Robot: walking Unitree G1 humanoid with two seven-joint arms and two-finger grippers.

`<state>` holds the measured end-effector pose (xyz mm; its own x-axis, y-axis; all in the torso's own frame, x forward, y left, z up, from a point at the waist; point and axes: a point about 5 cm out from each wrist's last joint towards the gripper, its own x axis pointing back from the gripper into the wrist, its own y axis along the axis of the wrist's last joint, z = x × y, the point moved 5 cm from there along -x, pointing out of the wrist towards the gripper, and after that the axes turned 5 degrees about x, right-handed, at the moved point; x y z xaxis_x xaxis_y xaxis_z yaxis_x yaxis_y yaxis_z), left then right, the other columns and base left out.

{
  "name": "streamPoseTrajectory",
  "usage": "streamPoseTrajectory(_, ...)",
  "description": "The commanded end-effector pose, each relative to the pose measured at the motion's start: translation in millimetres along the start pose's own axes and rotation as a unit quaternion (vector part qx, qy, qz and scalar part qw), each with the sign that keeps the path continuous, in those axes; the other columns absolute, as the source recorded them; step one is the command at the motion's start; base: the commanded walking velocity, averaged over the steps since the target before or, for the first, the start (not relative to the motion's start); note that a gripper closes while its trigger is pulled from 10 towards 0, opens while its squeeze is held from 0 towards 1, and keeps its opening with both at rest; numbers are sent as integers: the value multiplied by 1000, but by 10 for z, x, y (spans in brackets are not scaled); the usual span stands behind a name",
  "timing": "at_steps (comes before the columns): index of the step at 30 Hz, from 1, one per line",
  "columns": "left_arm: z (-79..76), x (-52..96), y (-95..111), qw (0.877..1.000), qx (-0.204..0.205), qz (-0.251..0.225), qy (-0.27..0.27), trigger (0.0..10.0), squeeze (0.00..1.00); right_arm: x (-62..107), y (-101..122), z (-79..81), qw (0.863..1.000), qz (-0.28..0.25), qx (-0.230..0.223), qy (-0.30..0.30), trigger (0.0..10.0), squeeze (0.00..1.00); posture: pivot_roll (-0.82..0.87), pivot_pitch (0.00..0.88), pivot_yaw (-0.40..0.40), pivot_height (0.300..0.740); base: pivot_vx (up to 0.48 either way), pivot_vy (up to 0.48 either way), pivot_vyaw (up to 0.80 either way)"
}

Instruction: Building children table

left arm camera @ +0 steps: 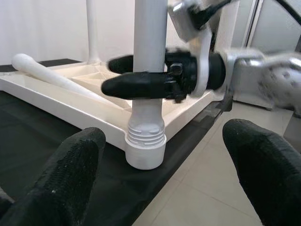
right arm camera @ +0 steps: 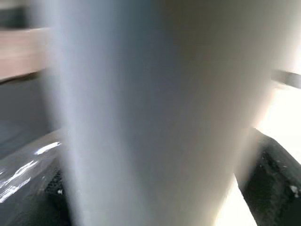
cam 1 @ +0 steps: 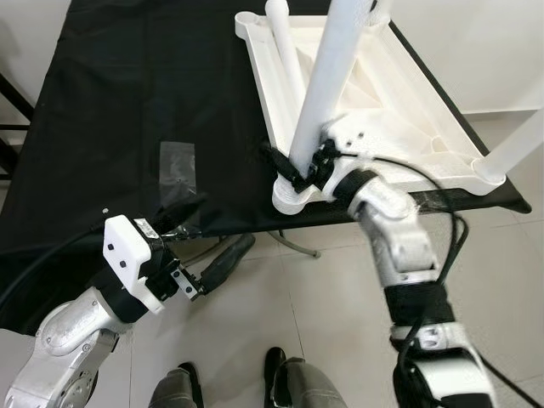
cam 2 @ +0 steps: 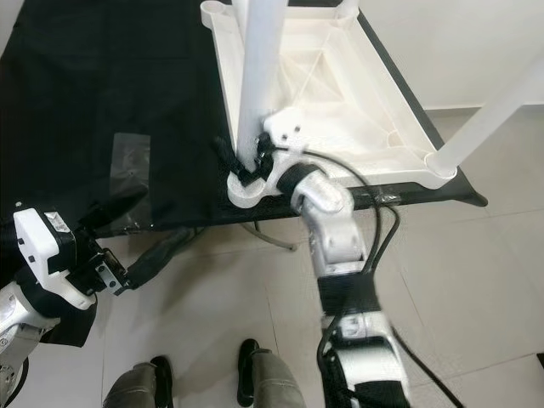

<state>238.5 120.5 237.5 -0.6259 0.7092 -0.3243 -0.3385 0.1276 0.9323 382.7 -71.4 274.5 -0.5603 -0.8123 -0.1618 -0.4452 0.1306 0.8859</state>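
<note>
Right pincer (cam 1: 293, 170) clamps the white leg (cam 1: 327, 85); left pincer (cam 1: 208, 246) spread.

Camera layout: head stereo pair plus two wrist cams.
From the head we look steeply down at the near edge of the black-covered table (cam 1: 127, 102), floor below; both eyes share the upturned white tabletop (cam 1: 382, 93) and the upright leg (cam 2: 255, 76), slightly offset between them. Our left wrist cam sits low beside the table, facing level at that leg's threaded base and the right gripper (left arm camera: 141, 77) on it. Our right wrist cam is pressed against the leg, blurred.
</note>
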Motion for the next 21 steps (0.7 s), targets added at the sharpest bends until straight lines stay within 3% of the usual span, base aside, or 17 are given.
streamPoseTrajectory(1,-47,3,-36,1000,5,4,-7,10000,0,-2,6,94,998,-8,7,65,10000,0,64,281,-128,740,0,0,0)
streamPoseTrajectory(6,-58,9,-41,1000,4,6,-9,10000,0,-6,15,34,990,2,2,142,10000,0,70,282,-130,740,0,0,0)
streamPoseTrajectory(13,-66,14,-35,1000,3,7,-9,10000,0,-55,48,23,982,-1,-21,189,10000,0,80,285,-132,740,0,0,0)
streamPoseTrajectory(14,-63,17,-30,1000,2,7,-8,10000,0,-83,73,5,981,-6,-30,194,8863,0,85,286,-133,740,0,0,0)
streamPoseTrajectory(15,-63,17,-30,1000,2,7,-8,10000,0,-83,73,5,981,-6,-30,194,8863,0,85,286,-133,740,0,0,0)
streamPoseTrajectory(16,-62,18,-27,1000,2,7,-8,10000,0,-105,81,-17,980,-8,-36,194,0,0,88,286,-134,740,0,0,0)
streamPoseTrajectory(21,-65,11,-21,1000,0,6,-8,10000,0,-106,73,-25,976,-14,-47,210,0,0,95,281,-136,740,0,0,0)
